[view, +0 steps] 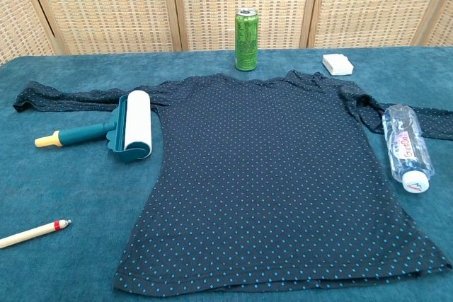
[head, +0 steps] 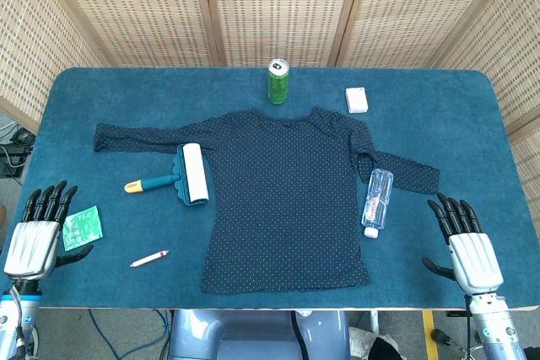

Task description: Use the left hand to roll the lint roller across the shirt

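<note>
A dark navy shirt [head: 283,196] with small blue dots lies flat in the middle of the blue table; the chest view shows the shirt [view: 276,175] too. The lint roller [head: 187,174], white roll on a teal frame with a yellow-tipped handle, lies at the shirt's left edge, under the left sleeve; in the chest view the lint roller [view: 127,131] points its handle left. My left hand [head: 38,232] hovers open at the table's front left corner, well apart from the roller. My right hand [head: 467,246] hovers open at the front right. Neither hand appears in the chest view.
A green can [head: 278,82] stands behind the shirt's collar. A small white box [head: 356,99] sits at the back right. A plastic water bottle [head: 376,201] lies on the right sleeve. A green packet [head: 82,228] lies beside my left hand, and a pencil [head: 149,259] near the front edge.
</note>
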Controlling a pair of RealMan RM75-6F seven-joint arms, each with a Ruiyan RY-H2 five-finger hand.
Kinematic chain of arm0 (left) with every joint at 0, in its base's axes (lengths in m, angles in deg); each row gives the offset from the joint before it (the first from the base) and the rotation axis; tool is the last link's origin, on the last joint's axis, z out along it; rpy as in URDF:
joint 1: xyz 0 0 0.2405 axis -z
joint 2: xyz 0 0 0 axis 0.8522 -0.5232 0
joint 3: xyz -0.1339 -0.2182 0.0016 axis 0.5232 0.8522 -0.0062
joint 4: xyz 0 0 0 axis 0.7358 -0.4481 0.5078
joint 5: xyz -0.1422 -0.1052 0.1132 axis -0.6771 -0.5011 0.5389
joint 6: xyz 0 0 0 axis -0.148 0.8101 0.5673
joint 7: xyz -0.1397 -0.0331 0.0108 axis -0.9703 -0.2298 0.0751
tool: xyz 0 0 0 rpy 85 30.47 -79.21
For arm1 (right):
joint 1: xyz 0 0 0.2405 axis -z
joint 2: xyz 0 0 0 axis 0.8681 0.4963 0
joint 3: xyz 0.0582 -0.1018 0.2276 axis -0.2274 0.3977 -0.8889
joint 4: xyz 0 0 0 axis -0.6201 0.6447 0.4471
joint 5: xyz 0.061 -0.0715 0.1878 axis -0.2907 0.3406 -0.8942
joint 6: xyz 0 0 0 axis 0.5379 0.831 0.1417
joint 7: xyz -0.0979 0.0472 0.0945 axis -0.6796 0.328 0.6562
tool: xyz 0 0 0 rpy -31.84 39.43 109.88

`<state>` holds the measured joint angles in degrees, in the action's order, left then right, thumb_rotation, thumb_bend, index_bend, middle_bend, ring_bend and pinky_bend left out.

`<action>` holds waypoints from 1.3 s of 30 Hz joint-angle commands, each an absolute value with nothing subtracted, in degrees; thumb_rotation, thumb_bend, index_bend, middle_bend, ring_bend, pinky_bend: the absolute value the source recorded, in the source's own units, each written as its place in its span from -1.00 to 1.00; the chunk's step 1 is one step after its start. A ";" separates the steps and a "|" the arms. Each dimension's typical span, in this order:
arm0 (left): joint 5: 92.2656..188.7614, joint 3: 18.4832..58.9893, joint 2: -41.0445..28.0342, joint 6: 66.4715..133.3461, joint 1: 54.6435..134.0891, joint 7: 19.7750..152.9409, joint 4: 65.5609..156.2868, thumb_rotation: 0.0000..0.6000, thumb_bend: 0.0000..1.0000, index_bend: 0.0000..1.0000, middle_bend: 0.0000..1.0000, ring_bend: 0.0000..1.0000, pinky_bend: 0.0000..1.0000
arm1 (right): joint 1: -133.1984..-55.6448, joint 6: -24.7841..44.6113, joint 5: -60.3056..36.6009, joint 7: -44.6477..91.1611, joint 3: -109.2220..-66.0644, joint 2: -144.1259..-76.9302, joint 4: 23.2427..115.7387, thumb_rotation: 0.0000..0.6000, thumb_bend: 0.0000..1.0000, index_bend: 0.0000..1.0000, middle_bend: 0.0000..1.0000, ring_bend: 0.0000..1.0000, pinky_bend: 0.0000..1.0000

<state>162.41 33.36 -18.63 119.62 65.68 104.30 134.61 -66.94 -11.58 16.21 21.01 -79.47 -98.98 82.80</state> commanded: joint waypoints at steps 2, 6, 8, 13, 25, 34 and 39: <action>162.40 33.33 -18.57 119.72 65.62 104.47 134.74 1.00 -1.00 -1.00 -1.00 -1.00 -1.00 | -66.85 -11.69 16.26 21.12 -79.41 -98.91 82.70 1.00 -0.95 -1.00 -1.00 -1.00 -1.00; 162.63 33.32 -18.65 120.09 65.49 104.40 134.85 1.00 -1.00 -1.00 -1.00 -1.00 -1.00 | -66.79 -11.92 16.54 21.37 -79.34 -98.82 82.91 1.00 -0.95 -1.00 -1.00 -1.00 -1.00; 162.65 33.34 -18.69 120.08 65.50 104.23 134.81 1.00 -1.00 -1.00 -1.00 -1.00 -1.00 | -66.81 -11.90 16.67 21.29 -79.28 -98.83 82.96 1.00 -0.95 -1.00 -1.00 -1.00 -1.00; 162.02 33.56 -18.77 119.52 65.71 103.94 134.64 1.00 -1.00 -1.00 -1.00 -1.00 -1.00 | -66.97 -11.48 16.34 20.79 -79.39 -99.03 82.89 1.00 -0.95 -1.00 -1.00 -1.00 -1.00; 162.38 33.36 -18.74 119.98 65.54 104.52 135.06 1.00 -1.00 -1.00 -1.00 -1.00 -1.00 | -66.87 -11.74 16.48 21.49 -79.35 -98.83 82.84 1.00 -0.95 -1.00 -1.00 -1.00 -1.00; 161.53 33.86 -18.59 118.99 66.16 104.74 135.04 1.00 -1.00 -1.00 -1.00 -1.00 -1.00 | -66.94 -11.31 16.05 21.24 -79.41 -98.88 82.82 1.00 -0.96 -1.00 -1.00 -1.00 -1.00; 158.67 35.20 -18.92 116.06 67.63 104.40 135.42 1.00 -0.99 -1.00 -1.00 -0.99 -0.87 | -66.97 -11.09 15.65 21.52 -79.53 -98.89 82.72 1.00 -0.95 -1.00 -1.00 -1.00 -1.00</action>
<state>159.99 34.60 -18.70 117.47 66.93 104.64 135.14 -66.97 -11.09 15.66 21.53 -79.52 -98.89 82.73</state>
